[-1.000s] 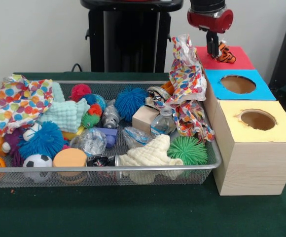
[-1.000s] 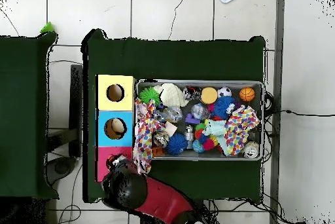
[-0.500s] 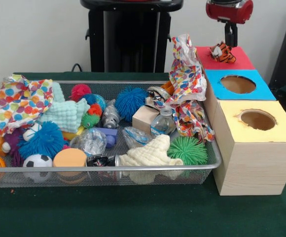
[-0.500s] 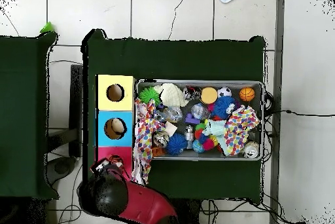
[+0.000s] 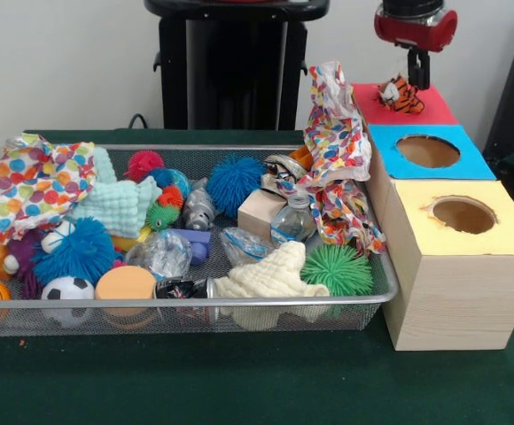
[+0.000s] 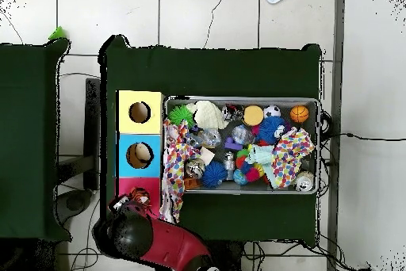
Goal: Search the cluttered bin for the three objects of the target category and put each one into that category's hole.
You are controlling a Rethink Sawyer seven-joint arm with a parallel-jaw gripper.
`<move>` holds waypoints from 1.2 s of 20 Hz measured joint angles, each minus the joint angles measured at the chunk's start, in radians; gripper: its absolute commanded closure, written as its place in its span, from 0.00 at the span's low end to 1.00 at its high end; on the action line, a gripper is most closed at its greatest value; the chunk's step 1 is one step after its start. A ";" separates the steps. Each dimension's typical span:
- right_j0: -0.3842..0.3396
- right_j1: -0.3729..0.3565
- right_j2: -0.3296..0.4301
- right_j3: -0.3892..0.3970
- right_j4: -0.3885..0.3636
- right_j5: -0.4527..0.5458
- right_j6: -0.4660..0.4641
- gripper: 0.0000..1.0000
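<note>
Front view shows a tiger toy (image 5: 400,94) lying on the red box (image 5: 416,107), not dropped in, beneath the gripper (image 5: 419,81), whose spread I cannot tell, while clutter fills the bin (image 5: 186,301).

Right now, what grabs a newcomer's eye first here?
The mesh bin, crammed with spiky balls, cloths and bottles, fills the table's middle. Beside it stand the red, blue and yellow boxes, a tiger toy lying on the red one. The hand hangs just above the tiger.

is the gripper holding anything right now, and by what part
Nothing is held: the gripper hangs above the tiger toy, which lies on the red box.
</note>
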 measured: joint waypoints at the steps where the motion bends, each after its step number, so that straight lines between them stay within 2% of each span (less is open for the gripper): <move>1: 0.000 0.008 0.000 0.002 0.000 -0.002 0.000 1.00; 7: -0.009 0.048 0.001 0.013 -0.007 -0.028 0.000 1.00; 16: -0.042 0.049 0.024 0.027 -0.038 -0.040 0.000 1.00; 24: -0.106 0.035 0.063 0.099 -0.038 -0.045 0.000 1.00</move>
